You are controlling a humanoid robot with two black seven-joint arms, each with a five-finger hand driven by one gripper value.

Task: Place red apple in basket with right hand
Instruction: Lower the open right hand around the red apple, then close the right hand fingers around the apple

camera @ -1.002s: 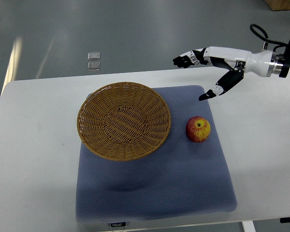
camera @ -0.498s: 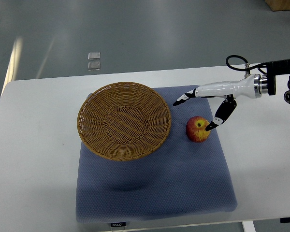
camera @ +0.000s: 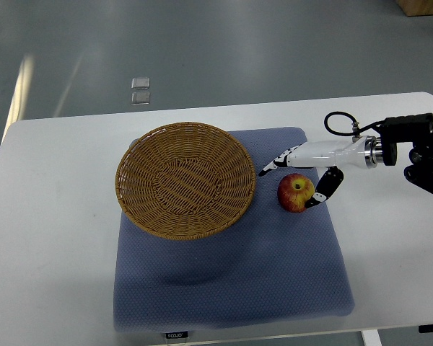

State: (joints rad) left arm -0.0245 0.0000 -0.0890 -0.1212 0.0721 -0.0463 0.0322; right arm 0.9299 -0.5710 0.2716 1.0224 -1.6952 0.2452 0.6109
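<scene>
Red apple [camera: 295, 192] sits stem-dimple up beside the basket [camera: 185, 179]; right robot hand [camera: 303, 175] brackets it with spread fingers, grip unclear.

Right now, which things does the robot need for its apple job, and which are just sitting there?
For the job:
- red apple, on the blue mat
- basket, holding nothing
- right hand, open around the apple, thumb against its right side

Just lying about:
- blue mat under both
- white table
- two small clear squares on the floor beyond the table
</scene>
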